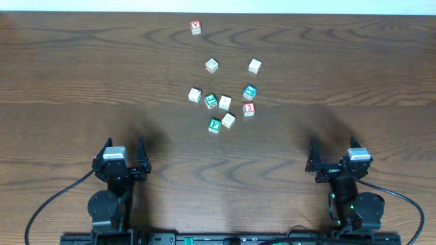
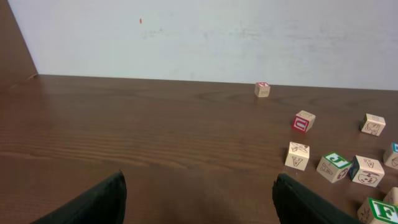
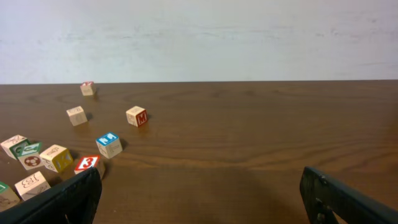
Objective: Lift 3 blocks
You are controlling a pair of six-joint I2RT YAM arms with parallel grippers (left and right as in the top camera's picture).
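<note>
Blocks mid-table [image 1: 68,82]: green F block [image 1: 214,125] just beside pale block [image 1: 228,120], red 3 block [image 1: 248,109] near. Left hand [image 1: 124,147] and right hand [image 1: 333,150] wide open, empty, well short of them. Suggest a vertical descent, since the neighbours crowd.

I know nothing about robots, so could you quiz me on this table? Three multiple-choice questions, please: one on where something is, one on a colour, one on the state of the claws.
1. Where is the lone red-topped block?
A) near the far edge of the table
B) between the two arms
C) in a gripper

2. What colour is the top of the block bearing "3"?
A) blue
B) red
C) green

3. How are the left gripper and right gripper?
A) both shut on blocks
B) one open, one shut
C) both open, empty

Answers:
1 A: it sits apart, at the far edge.
2 B: the overhead view shows a red face.
3 C: the fingers stand apart with nothing between them.
</note>
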